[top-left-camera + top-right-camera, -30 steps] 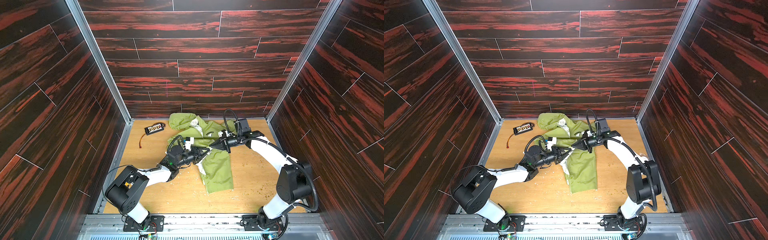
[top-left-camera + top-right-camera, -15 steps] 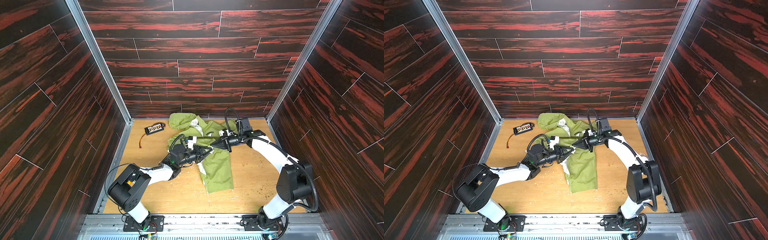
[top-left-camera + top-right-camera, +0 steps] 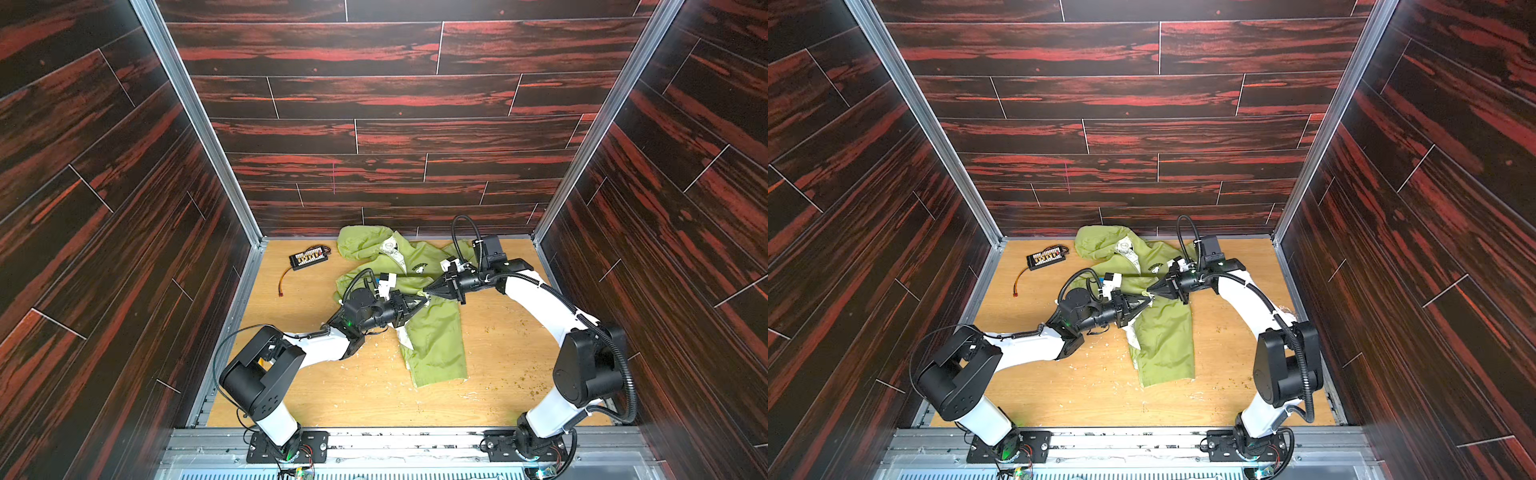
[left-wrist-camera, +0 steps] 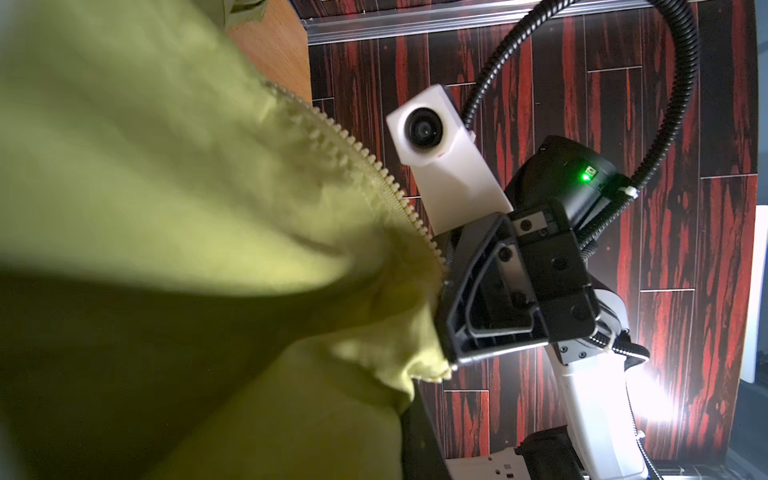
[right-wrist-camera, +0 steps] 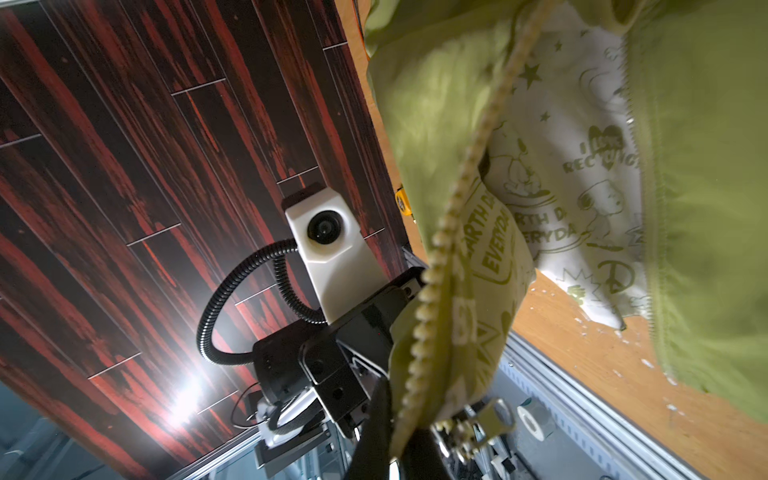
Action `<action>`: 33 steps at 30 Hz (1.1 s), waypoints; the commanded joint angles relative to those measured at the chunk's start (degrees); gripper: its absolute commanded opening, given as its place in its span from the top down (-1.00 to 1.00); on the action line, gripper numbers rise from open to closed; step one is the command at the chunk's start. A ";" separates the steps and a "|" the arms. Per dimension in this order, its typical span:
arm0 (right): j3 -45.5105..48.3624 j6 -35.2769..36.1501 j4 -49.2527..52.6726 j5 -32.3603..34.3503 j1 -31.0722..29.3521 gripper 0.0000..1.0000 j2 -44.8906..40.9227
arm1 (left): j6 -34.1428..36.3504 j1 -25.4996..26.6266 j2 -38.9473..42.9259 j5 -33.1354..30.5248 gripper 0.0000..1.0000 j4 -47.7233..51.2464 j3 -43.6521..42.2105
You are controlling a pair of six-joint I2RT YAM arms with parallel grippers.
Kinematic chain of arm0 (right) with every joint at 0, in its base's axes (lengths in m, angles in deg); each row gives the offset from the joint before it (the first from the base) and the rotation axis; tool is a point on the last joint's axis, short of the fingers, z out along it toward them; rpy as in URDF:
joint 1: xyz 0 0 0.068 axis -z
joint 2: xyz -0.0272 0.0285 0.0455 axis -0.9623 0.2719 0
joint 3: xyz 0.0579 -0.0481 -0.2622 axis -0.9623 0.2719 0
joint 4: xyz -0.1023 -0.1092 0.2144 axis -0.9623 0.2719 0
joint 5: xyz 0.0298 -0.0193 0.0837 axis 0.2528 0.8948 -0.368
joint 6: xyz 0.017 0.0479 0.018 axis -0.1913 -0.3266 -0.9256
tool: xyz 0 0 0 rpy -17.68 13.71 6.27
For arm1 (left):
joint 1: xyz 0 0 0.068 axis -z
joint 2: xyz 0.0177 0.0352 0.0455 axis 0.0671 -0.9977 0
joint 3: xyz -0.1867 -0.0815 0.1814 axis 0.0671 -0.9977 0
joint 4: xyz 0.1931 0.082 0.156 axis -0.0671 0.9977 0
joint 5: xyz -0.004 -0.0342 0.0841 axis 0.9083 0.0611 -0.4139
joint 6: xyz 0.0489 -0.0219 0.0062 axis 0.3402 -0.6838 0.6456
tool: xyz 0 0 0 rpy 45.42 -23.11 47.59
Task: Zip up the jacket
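The lime-green jacket (image 3: 436,345) (image 3: 1167,345) lies crumpled on the wooden floor, hood toward the back wall. Both grippers meet tip to tip at its raised front edge. My left gripper (image 3: 419,303) (image 3: 1143,306) is shut on the fabric, which covers most of the left wrist view (image 4: 166,208). My right gripper (image 3: 429,292) (image 3: 1152,294) (image 4: 446,316) is starting to open on the zipper edge. The pale zipper teeth (image 4: 365,158) (image 5: 465,174) run down into its jaws. The metal slider (image 5: 478,422) hangs beside them. The white patterned lining (image 5: 573,174) shows behind.
A black connector board with red wires (image 3: 308,258) (image 3: 1045,258) lies at the back left of the floor. Dark wood walls close in three sides. White crumbs are scattered round the jacket's hem (image 3: 440,376).
My left gripper has crept right toward the right gripper's tip and closed tighter on the fabric. The right arm has hardly moved.
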 commanded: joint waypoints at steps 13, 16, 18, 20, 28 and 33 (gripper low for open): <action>4.98 13.73 7.77 29.26 1.46 -0.58 -20.20 | 1.12 -1.22 2.27 0.52 1.00 3.92 1.29; 9.24 13.69 3.05 29.98 1.71 -0.66 -23.34 | 1.47 -1.22 3.04 0.99 1.00 5.18 0.94; 10.17 13.46 1.66 26.20 1.81 -0.90 -21.74 | 1.33 -1.22 3.30 1.20 1.00 5.30 0.39; 11.19 10.95 0.51 24.50 1.81 -0.91 -19.96 | 1.11 -1.22 3.52 1.14 1.00 5.05 -0.34; 18.06 1.69 -10.35 21.97 0.92 -0.97 -24.90 | 0.74 -1.22 4.72 0.82 1.00 4.60 -2.42; 21.78 -0.60 -12.92 23.11 0.67 -0.72 -26.54 | 0.76 -1.22 5.05 1.43 1.00 4.68 -2.41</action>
